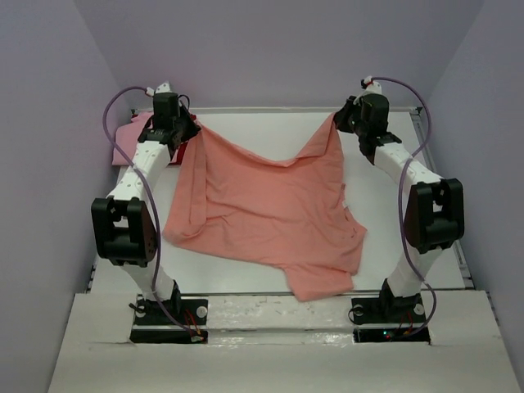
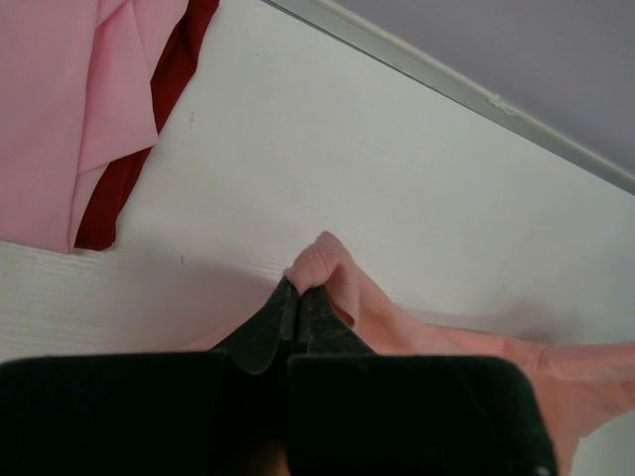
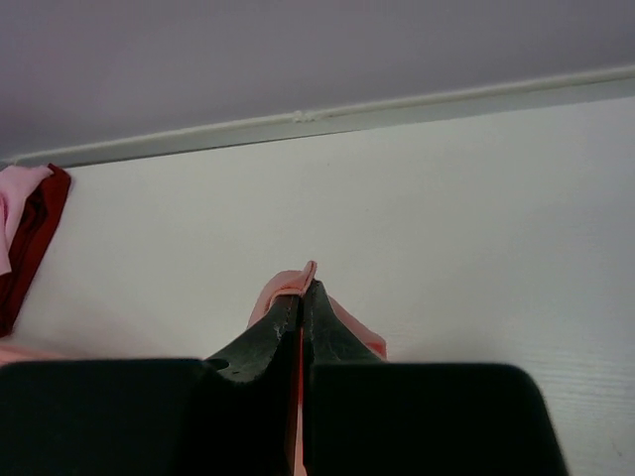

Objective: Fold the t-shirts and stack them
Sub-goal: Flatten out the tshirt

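Observation:
A salmon-orange t-shirt (image 1: 262,213) hangs stretched between both arms over the white table, sagging in the middle, its lower part trailing toward the near edge. My left gripper (image 1: 190,131) is shut on one top corner (image 2: 322,263); my right gripper (image 1: 340,119) is shut on the other corner (image 3: 298,283). In both wrist views the jaws are pressed together with cloth poking out past the tips. At the far left lie a lighter pink t-shirt (image 2: 69,109) and a dark red t-shirt (image 2: 169,89) under it, also seen as a pink and red patch (image 1: 133,135) behind my left arm.
The white table (image 1: 270,135) is bounded by a raised rail along the far side (image 2: 446,79) and lilac walls on three sides. A rail runs along the right side (image 1: 458,246). The arm bases (image 1: 168,315) stand at the near edge.

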`<state>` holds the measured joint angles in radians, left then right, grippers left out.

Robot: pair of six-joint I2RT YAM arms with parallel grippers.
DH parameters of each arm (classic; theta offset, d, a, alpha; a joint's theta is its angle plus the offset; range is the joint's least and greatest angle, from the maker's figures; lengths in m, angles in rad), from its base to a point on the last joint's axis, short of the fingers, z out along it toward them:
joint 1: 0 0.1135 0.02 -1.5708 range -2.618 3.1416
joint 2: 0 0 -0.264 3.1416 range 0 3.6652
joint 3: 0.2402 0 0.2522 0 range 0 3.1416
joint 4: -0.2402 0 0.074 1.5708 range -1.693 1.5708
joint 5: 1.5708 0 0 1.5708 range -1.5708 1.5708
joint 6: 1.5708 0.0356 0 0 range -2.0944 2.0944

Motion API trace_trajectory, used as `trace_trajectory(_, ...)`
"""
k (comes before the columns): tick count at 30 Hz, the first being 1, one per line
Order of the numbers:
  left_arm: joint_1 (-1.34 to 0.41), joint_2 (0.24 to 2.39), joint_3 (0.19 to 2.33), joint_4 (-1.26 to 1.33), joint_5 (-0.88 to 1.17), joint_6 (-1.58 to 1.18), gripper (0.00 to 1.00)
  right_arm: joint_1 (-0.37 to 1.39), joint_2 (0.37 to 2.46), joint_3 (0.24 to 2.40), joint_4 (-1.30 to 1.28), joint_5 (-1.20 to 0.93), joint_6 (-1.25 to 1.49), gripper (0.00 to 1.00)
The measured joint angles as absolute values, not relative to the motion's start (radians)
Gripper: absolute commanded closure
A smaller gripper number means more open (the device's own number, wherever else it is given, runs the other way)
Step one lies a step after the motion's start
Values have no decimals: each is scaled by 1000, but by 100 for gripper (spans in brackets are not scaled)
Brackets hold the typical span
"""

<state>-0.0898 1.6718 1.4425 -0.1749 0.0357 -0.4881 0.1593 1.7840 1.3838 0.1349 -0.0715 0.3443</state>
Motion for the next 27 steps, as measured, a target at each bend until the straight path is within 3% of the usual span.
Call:
trace_trajectory(15, -78, 1872, 1549, -213, 1, -428, 100, 159, 2100, 1550, 172, 22, 310, 100)
trace_trajectory(27, -28, 1961, 1671, -237, -46, -409, 100, 159, 2115, 1563, 206, 85, 294, 100)
